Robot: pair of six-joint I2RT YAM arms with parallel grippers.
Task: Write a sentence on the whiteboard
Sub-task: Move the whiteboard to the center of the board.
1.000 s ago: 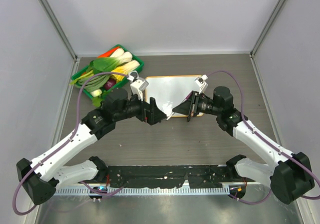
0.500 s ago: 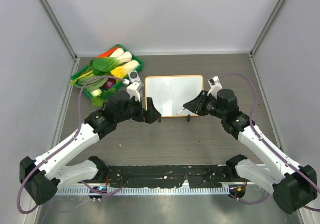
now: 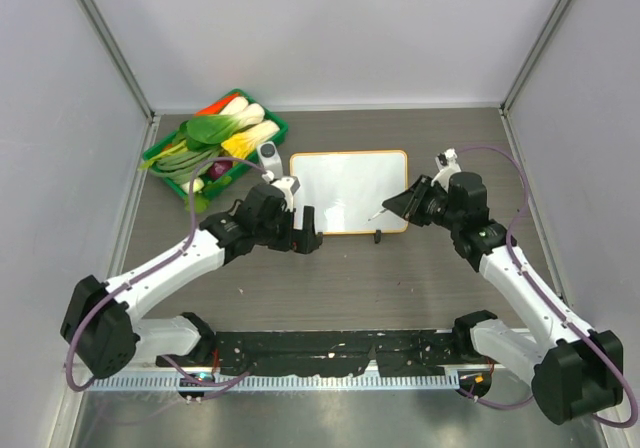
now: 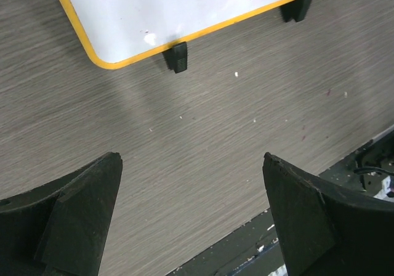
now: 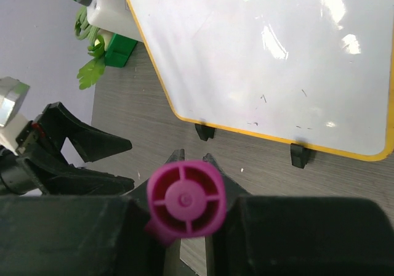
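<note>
Both arms are backing away from the whiteboard [image 3: 345, 183], which is propped up mid-table and looking basically blank. Now the left gripper [image 3: 304, 230] is hanging wide open and empty, while the right gripper [image 3: 398, 206] is clamping the pink marker [image 5: 184, 201]. My guess is the writing isn't underway yet.

Green basket [image 3: 277, 128] of vegetables [image 3: 208, 133], wooden table [image 3: 400, 278]
</note>
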